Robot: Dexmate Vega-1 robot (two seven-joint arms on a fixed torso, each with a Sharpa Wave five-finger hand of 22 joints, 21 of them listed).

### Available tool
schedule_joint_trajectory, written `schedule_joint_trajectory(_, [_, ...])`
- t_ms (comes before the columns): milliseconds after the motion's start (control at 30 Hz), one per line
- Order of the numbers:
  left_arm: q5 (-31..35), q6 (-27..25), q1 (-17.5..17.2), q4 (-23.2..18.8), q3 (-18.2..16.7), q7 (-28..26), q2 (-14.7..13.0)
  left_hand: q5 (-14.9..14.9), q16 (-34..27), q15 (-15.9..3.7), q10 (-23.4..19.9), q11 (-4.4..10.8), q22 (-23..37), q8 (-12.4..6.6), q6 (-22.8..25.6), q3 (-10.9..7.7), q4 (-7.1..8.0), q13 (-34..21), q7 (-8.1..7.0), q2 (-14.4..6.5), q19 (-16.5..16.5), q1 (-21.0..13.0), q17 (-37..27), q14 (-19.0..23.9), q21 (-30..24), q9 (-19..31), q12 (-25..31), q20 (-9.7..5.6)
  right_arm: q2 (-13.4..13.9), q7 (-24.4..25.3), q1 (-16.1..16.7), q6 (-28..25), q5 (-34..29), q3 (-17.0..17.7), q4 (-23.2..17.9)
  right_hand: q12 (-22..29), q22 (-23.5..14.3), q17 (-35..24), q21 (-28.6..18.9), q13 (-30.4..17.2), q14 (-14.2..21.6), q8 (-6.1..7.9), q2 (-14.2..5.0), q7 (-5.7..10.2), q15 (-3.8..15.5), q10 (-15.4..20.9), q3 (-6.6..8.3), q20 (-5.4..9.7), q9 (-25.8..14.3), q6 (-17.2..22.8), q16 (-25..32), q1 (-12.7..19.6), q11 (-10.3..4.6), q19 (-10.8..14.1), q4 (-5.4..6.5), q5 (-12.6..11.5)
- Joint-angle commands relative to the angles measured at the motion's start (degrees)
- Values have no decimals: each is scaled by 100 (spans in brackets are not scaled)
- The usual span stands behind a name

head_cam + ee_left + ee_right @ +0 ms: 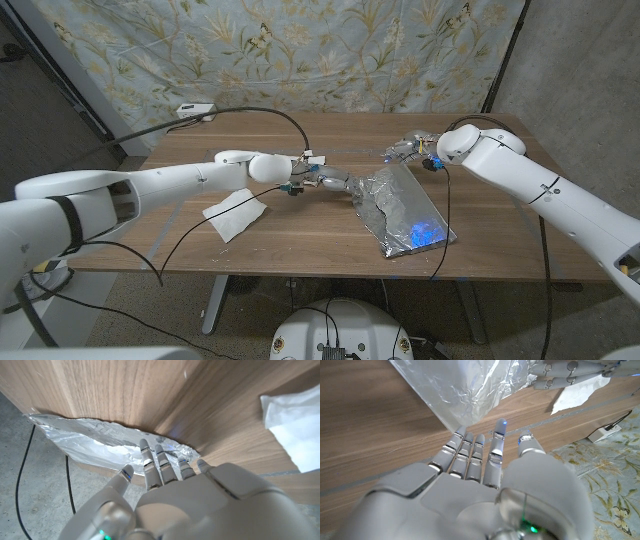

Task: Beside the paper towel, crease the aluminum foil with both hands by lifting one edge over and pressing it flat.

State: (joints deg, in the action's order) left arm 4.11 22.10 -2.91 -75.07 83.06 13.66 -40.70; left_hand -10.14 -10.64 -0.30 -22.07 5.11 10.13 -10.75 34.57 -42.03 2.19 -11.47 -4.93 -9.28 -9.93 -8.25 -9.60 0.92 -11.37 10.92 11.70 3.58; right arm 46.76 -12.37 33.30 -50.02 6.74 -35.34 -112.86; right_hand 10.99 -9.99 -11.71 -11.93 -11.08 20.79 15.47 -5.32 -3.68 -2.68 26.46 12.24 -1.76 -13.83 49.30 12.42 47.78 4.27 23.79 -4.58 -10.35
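Right of centre on the wooden table, aluminum foil: a crinkled sheet, long axis running diagonally from upper left near the frame's middle down to the lower right, lower corner pointing at the table's front edge, with a blue glint on that lower half. Just left of the foil's upper left corner, left hand, reaching in from the left side of the frame, fingers stretched toward the sheet and apart, grasping nothing; fingertips at the foil's crumpled edge in the left wrist view, touching or just short, hard to say. Above the foil's upper end, right hand, coming from the right side of the frame, fingers extended and spread with nothing held, tips close to the sheet's near edge in the right wrist view. Left of centre, paper towel, white, rumpled, lying well apart from the foil, with the left forearm passing above it in the frame. Behind the table, a patterned curtain across the top.
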Motion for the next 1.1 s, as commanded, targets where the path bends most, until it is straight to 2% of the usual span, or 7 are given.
schedule_joint_trajectory(33, [-42,-77,72,-298,-52,-127,-176,19,4,40,24,12,17,3,-38,-13,-28,-11,3,-3,-486,-45,-8,28,-31,4,-21,40,23,24,12,81,76,36,66,-13,-30,-19,26,-6,9,-22,2,7,-1,-20,10,0,-13,-17,-2,10,15,-24,-15,-20])
schedule_joint_trajectory(400, [-61,7,97,-285,-55,-157,-180,20,-1,41,20,20,18,1,-56,-11,-50,-12,-10,1,-472,-66,-9,42,-33,6,-9,46,48,64,42,63,95,72,39,-6,-30,-16,26,-6,11,-32,-14,1,-2,-21,5,4,-5,-7,-1,7,14,-28,-31,-25])
schedule_joint_trajectory(1100, [67,278,208,152,-17,-245,185,20,1,37,95,3,18,27,-185,-1,-95,-15,-25,8,-463,-107,-10,49,-30,9,-15,35,173,209,239,17,239,286,-107,3,-30,-11,19,-6,3,-47,-49,-4,-1,-27,3,15,13,26,-4,19,30,-20,-76,-31])
